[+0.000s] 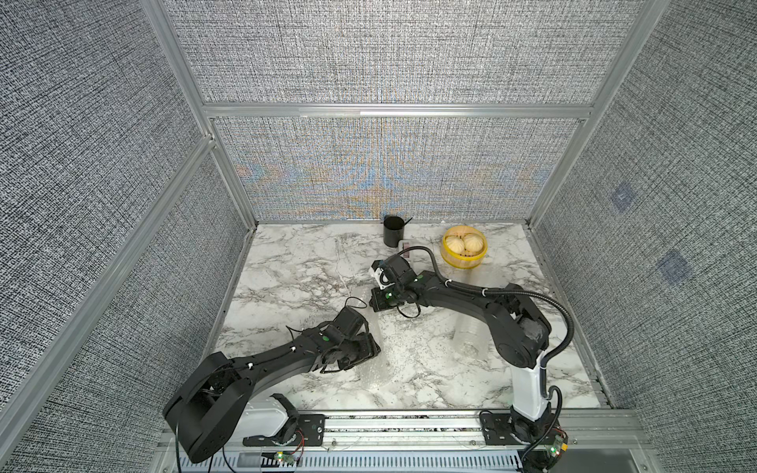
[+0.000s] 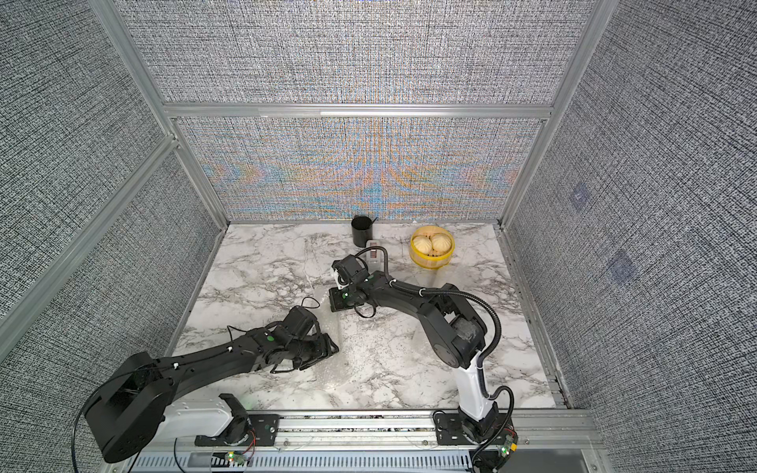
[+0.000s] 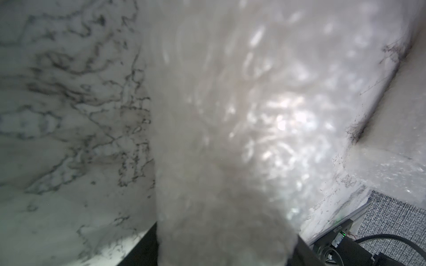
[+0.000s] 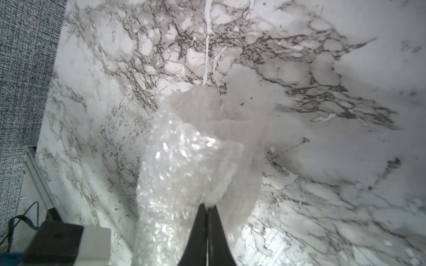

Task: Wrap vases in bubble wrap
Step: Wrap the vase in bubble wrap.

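In both top views the upper left of the worktop (image 1: 295, 262) is left bare and passable. The back edge is blocked at centre by a black cup (image 1: 394, 231) and, right of it, by a yellow steamer basket (image 1: 463, 263) of buns (image 1: 456, 244). The middle is crossed by the right arm (image 1: 458, 297), the lower left by the left arm (image 1: 278, 360). The lower centre is covered by bubble wrap (image 1: 409, 350).

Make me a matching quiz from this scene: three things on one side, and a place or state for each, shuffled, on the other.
Things:
1. black cup
2. yellow basket
3. right gripper

Places or states:
A. jaws pinched on bubble wrap
B. holds two buns
C. upright by the back wall

Pairs: 1-C, 2-B, 3-A.
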You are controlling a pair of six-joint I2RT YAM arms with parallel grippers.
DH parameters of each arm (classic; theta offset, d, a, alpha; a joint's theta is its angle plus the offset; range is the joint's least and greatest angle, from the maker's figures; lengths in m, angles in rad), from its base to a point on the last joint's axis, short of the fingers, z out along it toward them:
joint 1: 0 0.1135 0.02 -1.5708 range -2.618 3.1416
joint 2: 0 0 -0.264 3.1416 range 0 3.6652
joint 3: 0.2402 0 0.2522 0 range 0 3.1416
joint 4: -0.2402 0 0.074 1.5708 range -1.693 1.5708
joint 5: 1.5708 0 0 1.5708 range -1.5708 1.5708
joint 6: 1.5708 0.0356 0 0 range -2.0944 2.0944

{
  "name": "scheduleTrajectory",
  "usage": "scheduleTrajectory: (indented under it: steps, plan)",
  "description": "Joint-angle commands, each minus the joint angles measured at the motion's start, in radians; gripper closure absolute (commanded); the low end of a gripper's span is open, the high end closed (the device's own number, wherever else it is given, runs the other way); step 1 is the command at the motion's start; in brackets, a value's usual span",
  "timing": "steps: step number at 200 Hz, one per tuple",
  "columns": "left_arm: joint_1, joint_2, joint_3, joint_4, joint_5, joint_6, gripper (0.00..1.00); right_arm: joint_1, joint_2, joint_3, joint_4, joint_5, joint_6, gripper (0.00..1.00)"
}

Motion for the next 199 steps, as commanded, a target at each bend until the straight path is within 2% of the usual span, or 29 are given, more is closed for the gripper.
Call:
scheduleTrajectory:
  steps: [1,14,29,43,65,98,132,179,199]
  plan:
    - [0.001,0.016,-0.004,-0.114,-0.019,0.055,0.36,-0.002,-0.02,0.007,-0.017,0.001,-0.002,0.86]
    - [0.002,0.039,0.023,-0.152,-0.023,0.082,0.38,-0.004,-0.038,0.006,-0.038,0.006,-0.01,0.75]
    - [0.002,0.063,0.042,-0.165,-0.017,0.115,0.39,-0.011,-0.075,-0.017,-0.047,0.021,-0.021,0.7]
    - [0.002,0.085,0.047,-0.163,-0.013,0.133,0.39,-0.015,-0.105,-0.032,-0.023,-0.015,-0.057,0.64]
    - [0.005,0.104,0.053,-0.177,-0.017,0.157,0.39,-0.016,-0.067,0.041,-0.092,-0.046,-0.126,0.6]
    - [0.012,0.099,0.047,-0.192,-0.036,0.184,0.39,-0.021,0.025,0.161,-0.101,-0.135,-0.163,0.68]
    - [0.028,0.099,0.058,-0.248,-0.059,0.221,0.38,-0.036,0.137,0.266,-0.147,-0.062,-0.18,0.79]
    - [0.052,0.068,0.055,-0.299,-0.068,0.257,0.33,-0.067,0.184,0.261,-0.136,0.024,-0.198,0.85]
    - [0.067,0.035,0.042,-0.299,-0.053,0.264,0.29,-0.065,0.199,0.249,-0.125,0.016,-0.203,0.86]
